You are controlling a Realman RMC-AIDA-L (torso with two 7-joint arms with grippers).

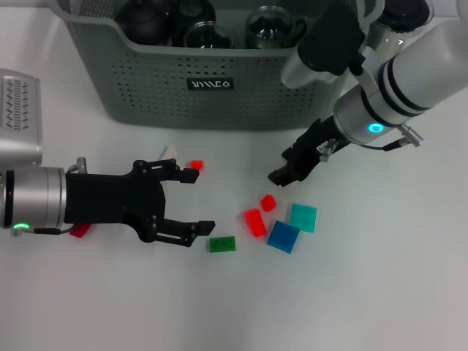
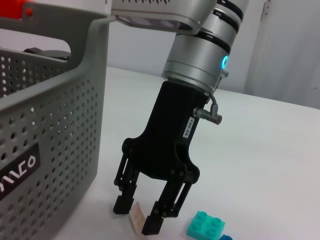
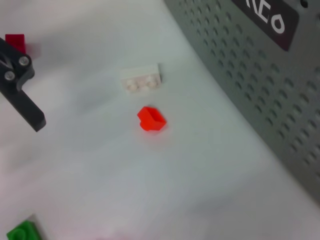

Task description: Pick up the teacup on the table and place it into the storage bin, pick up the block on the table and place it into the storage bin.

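1. The big grey-green plastic storage bin (image 1: 219,88) with holes in its walls stands at the far side of the white worktop (image 1: 365,292). Dark and glass tea things (image 1: 183,22) already sit inside it, so the teacup part looks done.
2. Blocks lie loose on the worktop: a small red block (image 1: 195,166), a white block (image 3: 141,80), a green block (image 1: 221,244), two more red blocks (image 1: 255,221), a blue block (image 1: 283,236) and a teal block (image 1: 303,217). These are left to do.
3. The left pincer (image 1: 194,201) is wide open and holds nothing, near the small red block.
4. The right pincer (image 2: 140,215) hangs low beside the bin, partly open, empty.
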